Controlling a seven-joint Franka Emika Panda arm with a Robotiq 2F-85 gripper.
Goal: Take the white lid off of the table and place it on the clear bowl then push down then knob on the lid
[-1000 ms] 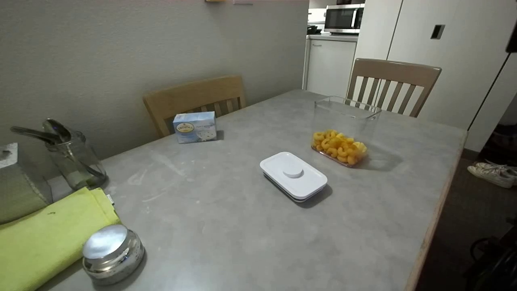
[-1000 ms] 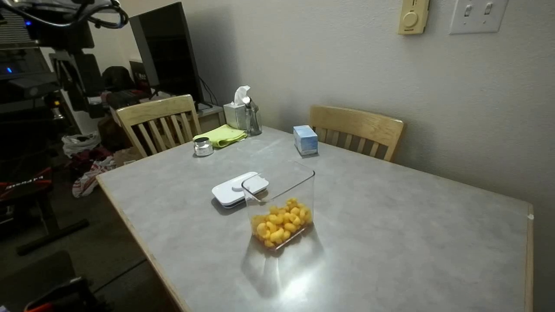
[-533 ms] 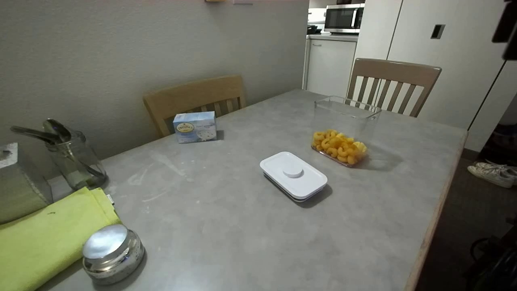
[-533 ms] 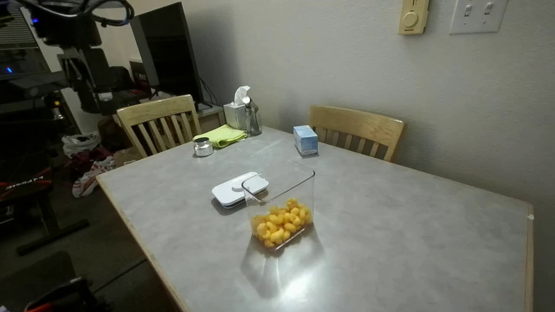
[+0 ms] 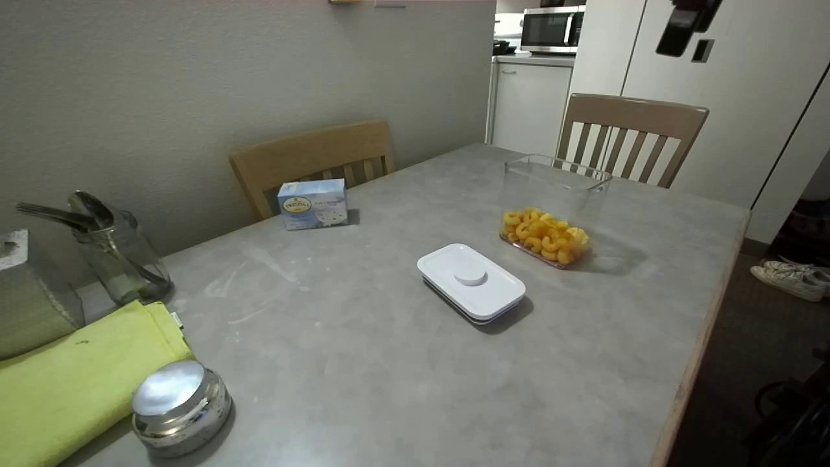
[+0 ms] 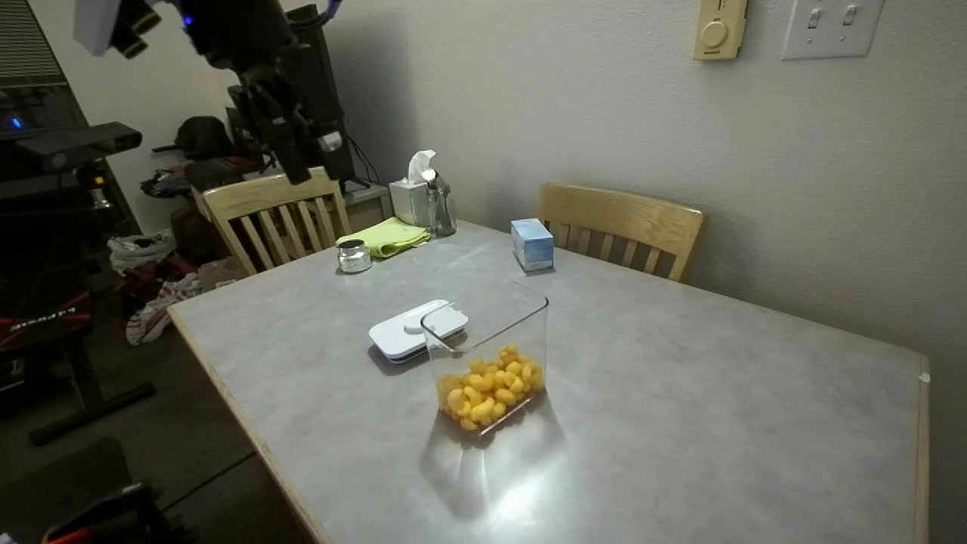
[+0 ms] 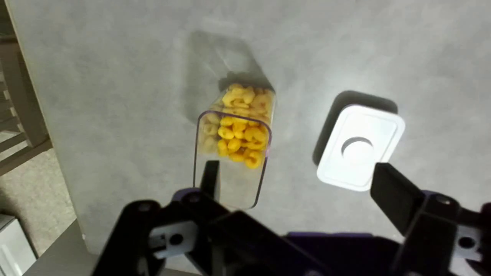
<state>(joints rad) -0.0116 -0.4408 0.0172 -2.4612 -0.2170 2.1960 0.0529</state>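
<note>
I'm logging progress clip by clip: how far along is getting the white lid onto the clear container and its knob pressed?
Done: no step yet; the white lid lies on the grey table, apart from the clear rectangular container, whose top is open.
In hand: nothing; the fingers stand apart in the air with nothing gripped.
Left: picking up the lid, setting it on the container and pressing the knob.

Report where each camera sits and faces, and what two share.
Wrist view: behind the open tool, looking down at the table; both fingers show.
Exterior view: nearer the silver jar, facing the microwave; tool partly shows.
Exterior view: nearer the clear bowl, facing the tissue box; open tool shows.
Both exterior views share the white lid.
</note>
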